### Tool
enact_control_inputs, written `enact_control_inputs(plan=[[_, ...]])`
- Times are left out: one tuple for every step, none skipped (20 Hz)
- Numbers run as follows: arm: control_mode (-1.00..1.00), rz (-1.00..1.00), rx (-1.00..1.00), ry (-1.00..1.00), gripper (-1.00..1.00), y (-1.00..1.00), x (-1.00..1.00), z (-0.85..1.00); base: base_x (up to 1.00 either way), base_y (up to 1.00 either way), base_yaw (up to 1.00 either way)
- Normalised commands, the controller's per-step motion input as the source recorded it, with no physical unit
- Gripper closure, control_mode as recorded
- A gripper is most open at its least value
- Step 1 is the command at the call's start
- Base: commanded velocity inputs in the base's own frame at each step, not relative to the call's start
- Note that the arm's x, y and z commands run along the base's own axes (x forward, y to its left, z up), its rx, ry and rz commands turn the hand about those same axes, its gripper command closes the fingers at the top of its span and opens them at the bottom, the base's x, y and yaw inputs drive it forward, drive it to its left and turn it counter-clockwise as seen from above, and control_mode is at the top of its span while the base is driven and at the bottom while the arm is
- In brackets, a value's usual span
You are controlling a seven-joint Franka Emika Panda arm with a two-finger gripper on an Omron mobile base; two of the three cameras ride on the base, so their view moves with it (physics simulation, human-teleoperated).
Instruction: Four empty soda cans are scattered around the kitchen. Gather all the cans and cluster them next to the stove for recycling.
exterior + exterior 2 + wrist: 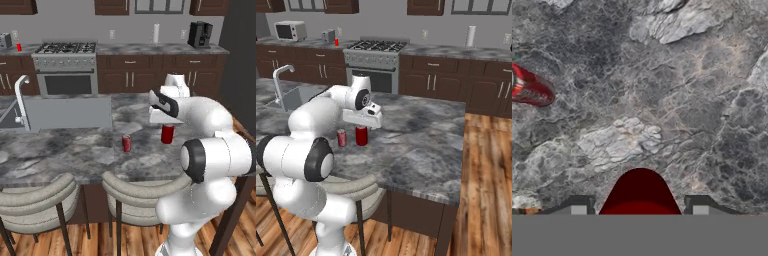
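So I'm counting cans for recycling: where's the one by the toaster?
In the left base view, that soda can stands on the back counter, just right of the toaster and left of the stove.

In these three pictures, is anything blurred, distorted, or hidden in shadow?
Hand view: the can between the fingers looks dark and featureless, and the other can is stretched at the edge. Left base view: the marble counter is soft, and the far can is a tiny smudge. Right base view: even light, no glare.

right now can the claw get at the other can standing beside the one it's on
Probably yes. The claw is open over one can, so it is free; the second can stands apart nearby on open island counter, nothing blocking it.
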Motion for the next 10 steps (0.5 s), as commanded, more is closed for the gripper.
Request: enact_control_inputs(plan=[[-1.00, 0.05, 0.00, -0.15, 1.00, 0.28, -1.00, 0.64, 0.00, 0.00, 0.00], [-1.00, 0.05, 0.00, -0.16, 1.00, 0.31, -1.00, 0.65, 0.00, 0.00, 0.00], [-1.00, 0.05, 0.00, -0.21, 1.00, 0.33, -1.00, 0.65, 0.00, 0.00, 0.00], [-1.00, 0.04, 0.00, -0.18, 1.00, 0.21, -1.00, 0.66, 0.00, 0.00, 0.00], [-1.00, 0.03, 0.00, -0.15, 1.00, 0.00, -1.00, 0.58, 0.00, 0.00, 0.00], [-1.00, 0.02, 0.00, -0.17, 1.00, 0.00, -1.00, 0.52, 0.00, 0.00, 0.00], [-1.00, 0.01, 0.00, -0.17, 1.00, 0.01, -1.00, 0.51, 0.00, 0.00, 0.00], [-1.00, 0.01, 0.00, -0.19, 1.00, 0.02, -1.00, 0.39, 0.00, 0.00, 0.00], [-1.00, 0.01, 0.00, -0.28, 1.00, 0.00, -1.00, 0.11, 0.00, 0.00, 0.00], [-1.00, 0.01, 0.00, -0.33, 1.00, 0.00, -1.00, 0.00, 0.00, 0.00, 0.00]])
